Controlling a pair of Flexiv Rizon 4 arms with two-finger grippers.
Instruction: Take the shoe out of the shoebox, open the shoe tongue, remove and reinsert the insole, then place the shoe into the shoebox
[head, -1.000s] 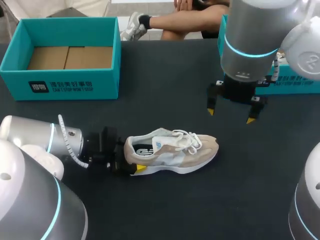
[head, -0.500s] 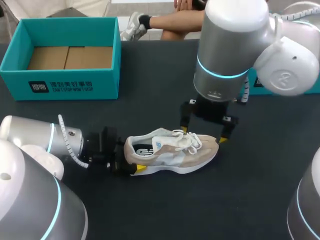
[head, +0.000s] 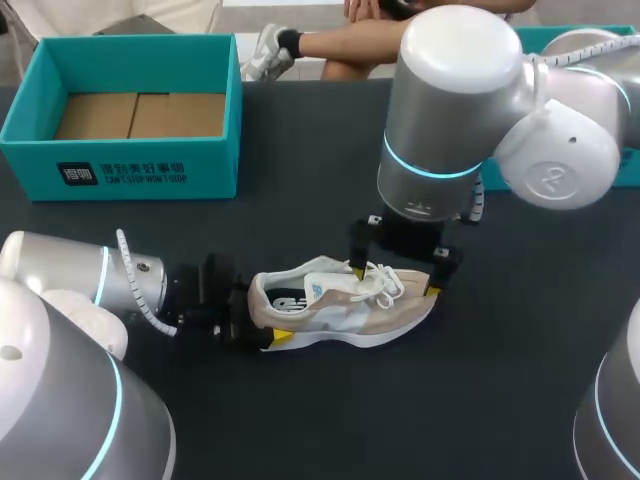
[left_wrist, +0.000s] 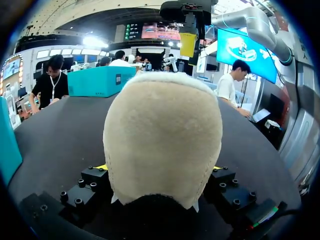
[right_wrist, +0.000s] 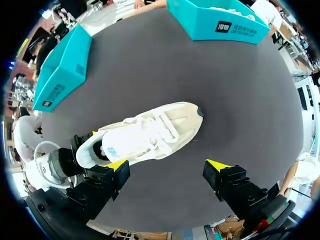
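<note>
A beige and white shoe (head: 345, 303) stands on its sole on the dark table, toe to the right. My left gripper (head: 258, 328) is shut on its heel, which fills the left wrist view between the yellow tips of that gripper (left_wrist: 159, 167). My right gripper (head: 395, 274) hangs open just above the laces and forefoot, one finger on each side of them. From the right wrist view the shoe (right_wrist: 145, 137) lies ahead of the spread right gripper (right_wrist: 167, 165), not touched. The open teal shoebox (head: 120, 110) stands empty at the back left.
A second teal box (head: 625, 172) stands at the back right, mostly behind my right arm; in the right wrist view this box (right_wrist: 225, 22) holds something white. Bare dark table (head: 400, 420) lies in front of the shoe.
My right arm has swung left and down from the back right until its open gripper stands over the shoe's laces. The left gripper and the shoe have stayed put.
</note>
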